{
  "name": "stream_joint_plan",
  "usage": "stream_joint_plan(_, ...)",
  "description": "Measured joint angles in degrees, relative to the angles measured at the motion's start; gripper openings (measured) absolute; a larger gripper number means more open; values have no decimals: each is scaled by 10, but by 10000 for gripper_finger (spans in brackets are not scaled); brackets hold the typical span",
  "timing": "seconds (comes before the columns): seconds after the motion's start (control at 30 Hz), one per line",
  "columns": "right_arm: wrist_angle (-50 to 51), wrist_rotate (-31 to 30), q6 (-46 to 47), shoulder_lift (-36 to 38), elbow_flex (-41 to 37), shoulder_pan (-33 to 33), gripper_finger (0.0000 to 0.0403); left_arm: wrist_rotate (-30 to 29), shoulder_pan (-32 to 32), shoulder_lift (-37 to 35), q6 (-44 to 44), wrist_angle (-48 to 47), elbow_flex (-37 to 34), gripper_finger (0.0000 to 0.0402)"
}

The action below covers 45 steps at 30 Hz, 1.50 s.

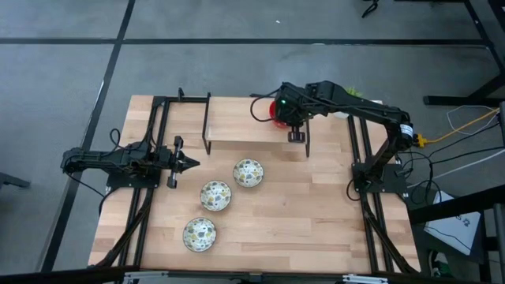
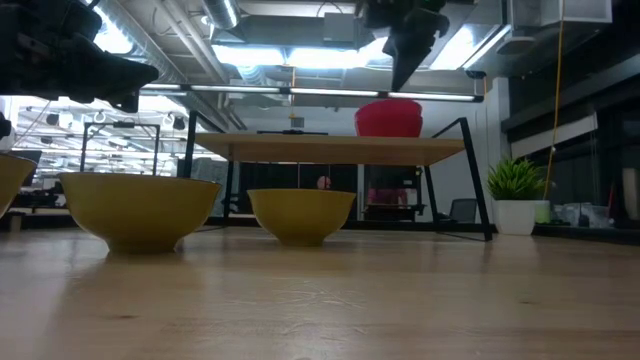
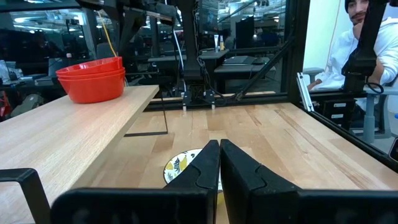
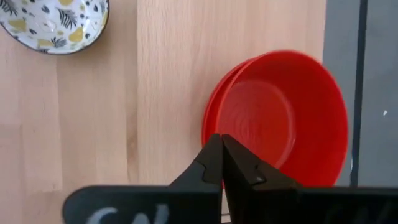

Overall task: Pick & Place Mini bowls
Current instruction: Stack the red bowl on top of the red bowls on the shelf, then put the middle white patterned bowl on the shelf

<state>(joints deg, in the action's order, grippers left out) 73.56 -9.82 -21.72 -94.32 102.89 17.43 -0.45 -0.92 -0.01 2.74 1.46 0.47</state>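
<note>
**Red stack on the shelf, three patterned bowls on the worktop**

Hidden or unclear: from above, the right arm covers most of the red bowls [image 1: 276, 111]; only a red sliver shows at the shelf's far edge. How many are nested cannot be settled: the left wrist view shows at least two rims, the right wrist view a second rim peeking beside the top bowl. In the low view a fourth bowl shape is cut off at the picture's edge. A person in a white sleeve [image 3: 348, 53] sits beyond the worktop, partly cut off.

Surroundings: the raised wooden shelf [image 1: 245, 130] stands on thin black legs at the back of the worktop [image 1: 316, 229]. A small green potted plant [image 2: 516, 195] sits at the far right side.

Right end effector [image 4: 221, 163] hangs over the red stack, fingers pressed together, gripping nothing. Left end effector [image 1: 188, 164] waits at the left of the worktop, fingers likewise closed and empty.

Materials: red bowls glossy, plain, round. Three cream bowls [image 1: 248, 173], [image 1: 215, 196], [image 1: 200, 234] lie in a diagonal line on the worktop, the farthest-back one close to the shelf, leaf-speckled inside, mustard-yellow outside. Worktop pale wood grain.
</note>
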Motion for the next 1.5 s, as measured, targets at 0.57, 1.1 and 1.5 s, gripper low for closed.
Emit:
stream_joint_plan(0.57,3,-25,5,14,-23,7,1,0,0,0,0,0,0,11)
stream_joint_plan(1.1,-40,25,70,34,-22,-103,6,0,0,0,0,0,0,8)
stream_joint_plan(1.5,-99,24,96,34,-22,-219,6,0,0,0,0,0,0,12)
